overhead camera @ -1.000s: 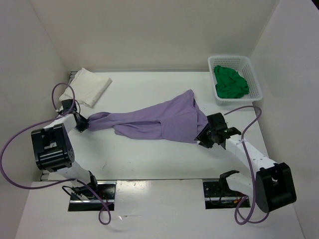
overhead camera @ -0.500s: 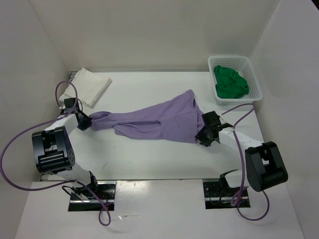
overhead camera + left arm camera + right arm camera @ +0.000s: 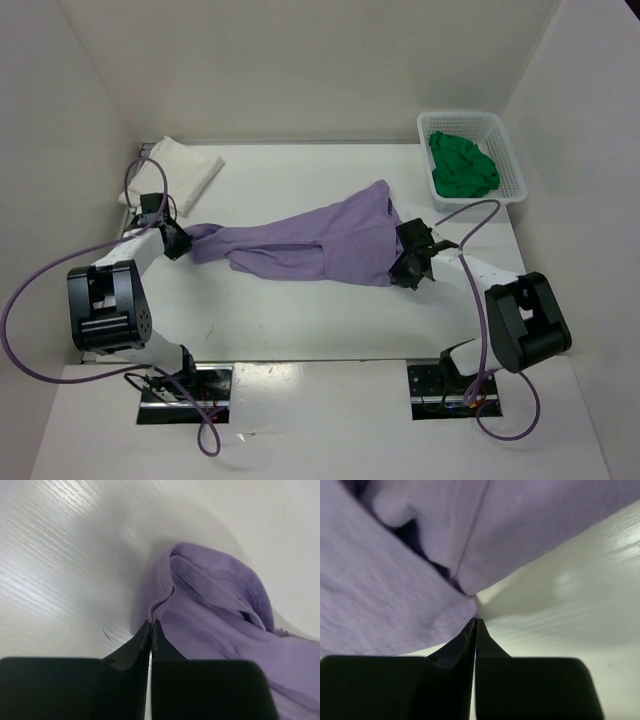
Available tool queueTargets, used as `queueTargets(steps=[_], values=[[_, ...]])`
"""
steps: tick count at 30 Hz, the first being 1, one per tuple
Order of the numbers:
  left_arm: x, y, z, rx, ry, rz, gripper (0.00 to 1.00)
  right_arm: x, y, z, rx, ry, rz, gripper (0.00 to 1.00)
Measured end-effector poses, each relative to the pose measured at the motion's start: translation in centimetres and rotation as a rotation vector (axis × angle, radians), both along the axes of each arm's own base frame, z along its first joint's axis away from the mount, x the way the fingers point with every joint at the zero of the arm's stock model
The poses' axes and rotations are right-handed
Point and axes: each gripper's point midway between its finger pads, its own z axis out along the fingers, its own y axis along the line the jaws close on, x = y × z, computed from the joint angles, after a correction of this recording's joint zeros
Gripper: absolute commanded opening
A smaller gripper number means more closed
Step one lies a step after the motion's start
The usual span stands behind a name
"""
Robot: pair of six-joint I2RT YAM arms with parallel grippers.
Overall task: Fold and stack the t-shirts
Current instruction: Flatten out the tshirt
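White-painted wooden table (image 3: 300,180) with a faint grain, closed in by plain pale walls (image 3: 300,70) at the back and on both sides. A white lattice basket (image 3: 470,118) stands at the far right corner with the green t-shirt (image 3: 460,168) bunched inside it. The white t-shirt (image 3: 185,170) lies folded at the far left corner. Between the two arms, the lilac t-shirt (image 3: 320,240) is stretched across the middle of the table, narrow and gathered at its left end and wider at its right.

The left pincer (image 3: 151,625) is closed tight, with a small fold of the lilac cloth's seamed edge nipped between its tips. The right pincer (image 3: 475,622) is closed tip to tip, low over the table at the shirt's stitched hem, whose edge it appears to pinch.
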Motion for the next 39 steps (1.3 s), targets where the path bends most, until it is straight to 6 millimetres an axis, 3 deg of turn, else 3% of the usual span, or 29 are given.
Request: queueTargets(steps=[2,4,6,7,9,11,15,21,25,29,32,35,39], values=[[0.0,-0.9,0.4,0.014,0.007,-0.03,0.0,0.1,0.0,0.7,-0.023,0.0,0.004,0.0],[0.3,-2.3,1.6,0.034,0.001,-0.087,0.0,0.8,0.5,2.9,-0.043,-0.029,0.025,0.0],[0.7,-4.2,3.8,0.048,-0.029,-0.159,0.0,2.2,1.4,6.9,-0.037,-0.105,0.047,0.0],[1.0,-5.2,5.4,0.052,-0.057,-0.193,0.0,3.3,1.8,9.9,-0.028,-0.174,0.053,0.0],[1.7,-7.4,9.8,0.064,-0.144,-0.273,0.0,5.5,2.3,17.1,-0.003,-0.33,0.056,0.0],[1.9,-9.3,14.9,0.065,-0.242,-0.335,0.0,6.9,2.4,25.4,0.018,-0.51,0.052,0.0],[1.0,-10.8,25.7,0.083,-0.449,-0.397,0.0,6.5,1.0,39.4,0.032,-0.793,0.03,0.0],[-2.4,-10.7,40.6,0.143,-0.721,-0.389,0.0,2.2,-2.5,53.6,0.016,-1.078,-0.004,0.0],[-4.9,-9.9,49.7,0.188,-0.936,-0.335,0.0,-0.7,-4.3,60.8,0.032,-1.264,-0.036,0.0],[-6.3,-8.7,52.9,0.224,-1.016,-0.27,0.0,-1.5,-5.0,62.5,0.017,-1.318,-0.046,0.0],[-4.7,-8.2,51.4,0.245,-0.977,-0.242,0.0,1.1,-3.8,61.0,-0.017,-1.271,-0.014,0.0],[-0.3,-7.7,45.5,0.27,-0.831,-0.242,0.0,7.6,-1.0,55.9,-0.05,-1.144,0.08,0.0],[7.6,-6.2,32.8,0.24,-0.538,-0.258,0.0,18.3,2.4,45.6,-0.103,-0.904,0.186,0.0]])
